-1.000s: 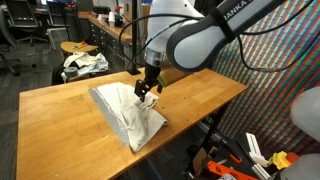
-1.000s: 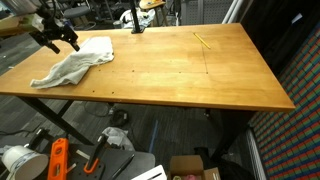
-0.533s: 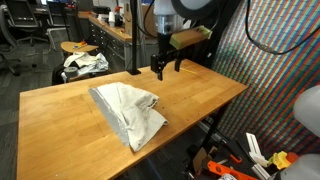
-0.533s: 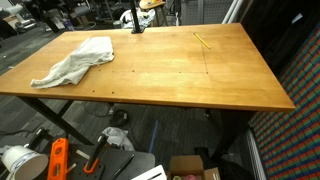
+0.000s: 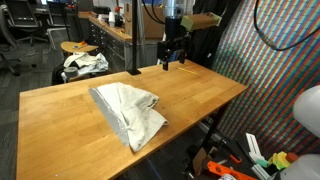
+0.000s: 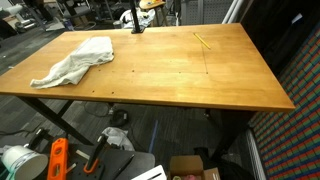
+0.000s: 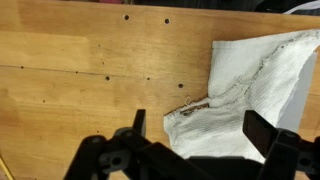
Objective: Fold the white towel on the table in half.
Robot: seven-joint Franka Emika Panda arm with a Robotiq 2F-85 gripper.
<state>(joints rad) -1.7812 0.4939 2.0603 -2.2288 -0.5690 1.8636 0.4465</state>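
The white towel [image 5: 128, 110] lies crumpled and partly doubled over on the table [image 5: 60, 125], near one end of the table [image 6: 180, 75] where the white towel [image 6: 78, 62] shows as a loose heap. My gripper [image 5: 172, 60] hangs high above the tabletop, behind the towel and apart from it. In the wrist view the gripper [image 7: 200, 130] is open with nothing between its fingers [image 7: 262, 132]. Far below them lies the towel [image 7: 255, 80], its frayed hem showing. One of the two exterior views does not show the gripper at all.
A round wooden stool [image 5: 72, 47] with a bundle of white fabric [image 5: 85, 63] stands behind the table. A black pole [image 5: 134, 40] rises at the table's back edge. A yellow pencil [image 6: 203, 40] lies on the tabletop. Tools and boxes [image 6: 57, 160] clutter the space in front of the table.
The arm has risen from just above the towel and swung back and away from it, leaving one exterior view. The gripper stayed open. The towel has not moved.
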